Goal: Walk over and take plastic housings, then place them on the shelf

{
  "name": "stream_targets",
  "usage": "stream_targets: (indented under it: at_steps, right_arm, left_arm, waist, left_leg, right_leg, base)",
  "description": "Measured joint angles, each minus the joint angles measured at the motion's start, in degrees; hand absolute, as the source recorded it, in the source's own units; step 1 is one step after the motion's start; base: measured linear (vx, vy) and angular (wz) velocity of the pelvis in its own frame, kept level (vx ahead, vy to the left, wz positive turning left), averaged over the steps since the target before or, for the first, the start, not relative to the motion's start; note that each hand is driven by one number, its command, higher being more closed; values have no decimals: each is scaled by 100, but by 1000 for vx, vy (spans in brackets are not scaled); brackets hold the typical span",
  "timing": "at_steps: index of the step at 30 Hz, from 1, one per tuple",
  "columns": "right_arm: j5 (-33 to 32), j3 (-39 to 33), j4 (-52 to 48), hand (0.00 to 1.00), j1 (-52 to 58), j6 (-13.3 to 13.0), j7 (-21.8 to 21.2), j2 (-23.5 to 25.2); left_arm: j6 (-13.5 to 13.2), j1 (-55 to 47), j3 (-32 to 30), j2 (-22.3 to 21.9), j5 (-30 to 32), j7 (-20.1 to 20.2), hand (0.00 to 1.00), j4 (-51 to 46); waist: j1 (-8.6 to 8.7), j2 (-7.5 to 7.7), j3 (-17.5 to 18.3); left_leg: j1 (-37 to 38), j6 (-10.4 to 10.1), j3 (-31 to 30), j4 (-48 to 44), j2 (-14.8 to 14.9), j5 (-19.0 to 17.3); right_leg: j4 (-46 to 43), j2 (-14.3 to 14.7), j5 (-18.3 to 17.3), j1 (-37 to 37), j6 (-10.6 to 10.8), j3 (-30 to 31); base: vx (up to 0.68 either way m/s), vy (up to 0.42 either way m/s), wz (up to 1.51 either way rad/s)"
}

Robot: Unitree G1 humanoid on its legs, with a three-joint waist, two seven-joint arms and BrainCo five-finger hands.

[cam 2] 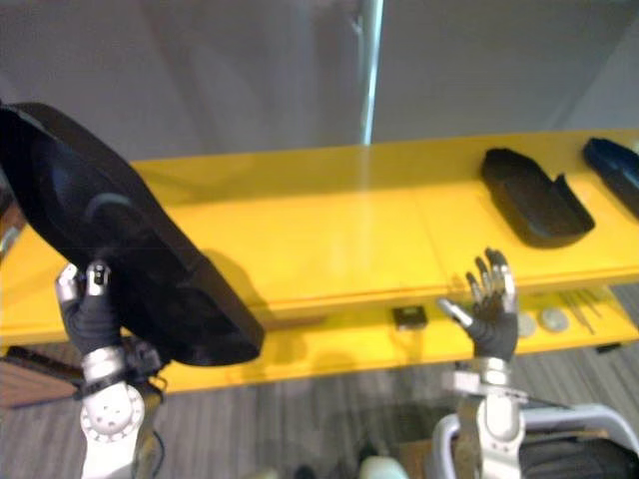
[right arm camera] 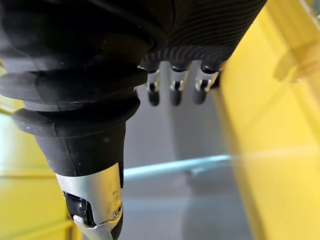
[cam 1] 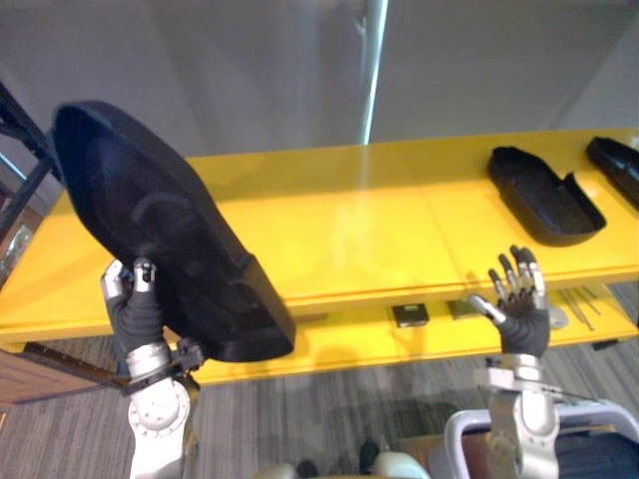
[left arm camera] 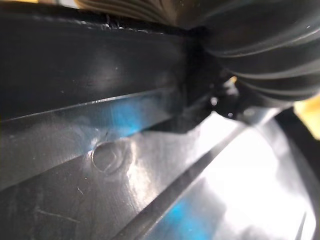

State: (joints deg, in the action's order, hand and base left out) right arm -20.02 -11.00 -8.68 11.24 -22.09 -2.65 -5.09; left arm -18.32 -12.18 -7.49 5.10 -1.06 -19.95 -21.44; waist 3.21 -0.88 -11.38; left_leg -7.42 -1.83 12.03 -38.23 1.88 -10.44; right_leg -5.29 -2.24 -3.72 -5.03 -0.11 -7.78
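Note:
A large black plastic housing is held up at the left, tilted over the front edge of the yellow shelf. My left hand grips its lower edge from beneath, fingers curled on it; the housing's glossy inner surface fills the left wrist view. Another black housing lies on the shelf at the right, and a third sits at the far right edge. My right hand is raised in front of the shelf's edge, fingers straight and spread, holding nothing.
A lower yellow shelf holds a small dark square part, round discs and thin rods. A metal post rises behind the shelf. A dark frame stands at the far left. Grey striped floor lies below.

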Motion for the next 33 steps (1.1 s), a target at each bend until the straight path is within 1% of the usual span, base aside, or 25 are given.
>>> stream_targets:
  at_steps: [1,2,3,4,6,7,8,9,10,11,12,13,14,15,16,17,18,19,21,22,24,26,29,31,33]
  right_arm:
    - [108,-11,-3,0,-18,-72,90,-63]
    - [269,-28,-3,0,-35,-86,197,-106]
    - [305,-39,-9,0,-55,-122,254,-129]
    - [393,-121,-64,0,-112,-183,321,-157]
    - [409,-289,-161,0,-158,-190,472,-228]
    - [409,-448,-159,0,-149,-183,572,-352]
    - [405,-495,-166,0,-146,-183,606,-439]
    - [404,-616,-182,0,-148,-185,654,-570]
    - [387,-634,-183,0,-111,-163,726,-507]
    - [388,-624,-189,0,-112,-162,749,-482]
    - [392,-637,-213,0,-113,-161,767,-401]
    - [391,-687,-242,0,-111,-162,770,-324]
    - [391,-707,-250,0,-113,-162,763,-300]
    - [399,-709,-280,0,-118,-161,761,-285]
    - [407,-709,-386,0,-117,-158,760,-261]
    - [412,-709,-445,0,-116,-151,758,-246]
    - [479,-710,-508,0,-112,-127,755,-232]
    - [519,-740,-578,0,-50,-47,754,-230]
    - [522,-743,-607,0,-21,32,754,-231]
    - [519,-745,-610,0,-26,104,753,-234]
    - [519,-746,-610,0,-33,135,753,-244]
    - [516,-754,-610,0,-48,194,752,-361]
    - [511,-751,-610,0,-74,225,740,-439]
    - [504,-732,-611,0,-131,253,701,-444]
    - [492,-727,-611,0,-127,299,629,-514]
  left_arm:
    - [-1,-5,72,5,-5,23,100,43]
    - [-4,0,119,12,-4,65,100,143]
    - [-11,4,121,15,-3,103,100,189]
    - [-39,30,117,23,4,158,100,253]
    - [-65,134,114,33,25,286,100,267]
    - [-122,185,105,75,21,367,100,263]
    - [-135,183,98,102,13,408,100,262]
    - [-134,213,99,160,7,486,100,290]
    - [-59,302,103,318,-28,556,100,349]
    - [-24,331,99,415,-35,575,100,349]
    - [75,392,91,612,-39,661,100,349]
    - [250,483,93,730,-72,787,100,353]
    - [347,536,113,763,-96,842,100,354]
    - [512,616,159,796,-220,974,100,350]
    - [657,701,184,795,-346,1083,100,351]
    - [745,754,208,793,-394,1122,100,352]
    - [958,893,304,806,-556,1188,100,373]
    - [1147,1167,485,809,-577,1222,100,524]
    - [1375,1549,711,838,-596,1229,100,831]
    - [1627,1955,946,922,-794,1288,100,1192]
    - [1893,2295,1121,1085,-963,1392,100,1442]
    - [2267,2930,1293,1255,-1239,1411,100,1985]
    - [2649,3617,1291,1277,-1405,1283,100,2899]
    - [2977,4229,1289,1394,-1437,989,100,3929]
    - [3142,4600,1281,1488,-1526,719,100,4768]
  waist:
    - [-108,-107,-53]
    - [-142,-164,-49]
    - [-153,-168,-45]
    - [-135,-163,-40]
    - [-53,-177,-35]
    - [-66,-215,-19]
    - [-76,-275,7]
    - [-39,-427,92]
    - [39,-169,122]
    - [49,-49,128]
    - [66,105,143]
    - [113,233,201]
    - [121,243,207]
    - [124,230,203]
    - [163,229,202]
    - [194,222,198]
    - [252,208,199]
    - [299,190,208]
    - [399,148,233]
    - [497,82,259]
    - [576,44,271]
    - [706,21,276]
    - [778,-40,302]
    - [928,-78,281]
    - [1035,-156,246]
  left_leg:
    - [-414,-22,-25,-1114,421,-146]
    - [-513,-27,-52,-1310,718,-259]
    - [-510,-22,-54,-1103,804,-297]
    - [-427,-5,-73,-314,856,-306]
    - [-295,-61,-411,919,770,-211]
    - [-120,-60,-684,1642,749,84]
    - [-11,-49,-760,1902,791,323]
    - [158,-602,-803,2170,830,519]
    - [304,-482,-557,2274,573,476]
    - [374,-445,-450,2355,465,465]
    - [440,-359,-269,2473,301,475]
    - [456,-308,-134,2524,231,488]
    - [488,-290,-50,2582,237,500]
    - [561,-275,60,2679,266,510]
    - [601,-266,168,2773,265,516]
    - [614,-254,218,2814,264,526]
    - [632,-250,282,2864,270,532]
    - [633,-260,300,2893,270,538]
    - [649,-271,295,3000,266,606]
    - [698,-299,306,3141,275,703]
    - [786,-319,365,3330,312,814]
    - [952,-350,449,3652,314,994]
    - [1054,-373,609,3930,342,1154]
    - [1131,-402,719,4188,360,1253]
    - [1170,-438,831,4325,392,1354]
  right_leg:
    - [15,124,-40,-169,-37,139]
    - [71,119,-60,-336,-36,293]
    - [77,68,-71,-390,-37,366]
    - [49,-93,-142,-413,66,520]
    - [-130,-315,-278,-325,253,690]
    - [-378,-407,-451,-157,418,917]
    - [-501,-415,-549,-67,522,1023]
    - [-687,-420,-704,22,691,1172]
    - [-809,-728,-765,124,742,1265]
    - [-810,-866,-764,141,744,1253]
    - [-757,-1078,-710,188,813,1251]
    - [-641,-1175,-505,202,951,1208]
    - [-560,-1180,-363,211,998,1143]
    - [-385,-1162,-119,201,1029,983]
    - [-228,-1164,20,199,1037,893]
    - [-162,-1165,78,200,1025,892]
    - [-58,-1161,156,203,1043,885]
    - [0,-1162,172,194,1033,829]
    - [7,-1148,179,201,1024,746]
    - [49,-1091,233,206,955,737]
    - [96,-1038,273,208,952,740]
    - [123,-996,274,218,951,763]
    - [143,-928,314,319,892,799]
    - [275,-886,329,362,890,834]
    - [309,-824,319,454,858,956]
  base:
    - [212,27,-85]
    - [170,60,-85]
    - [187,94,-77]
    - [197,153,-54]
    - [198,267,-47]
    - [140,358,-60]
    - [143,422,-76]
    - [159,475,-64]
    - [131,365,-57]
    - [104,284,-54]
    - [105,240,-49]
    - [103,218,-44]
    - [85,170,-46]
    - [44,115,-51]
    - [28,87,-48]
    - [11,46,-37]
    - [4,15,-23]
    - [-2,2,-15]
    - [-11,-17,2]
    - [-25,-33,-2]
    - [-34,-41,-12]
    - [-53,-54,-16]
    - [-80,-41,-24]
    - [-130,-60,-27]
    - [-75,-44,-34]
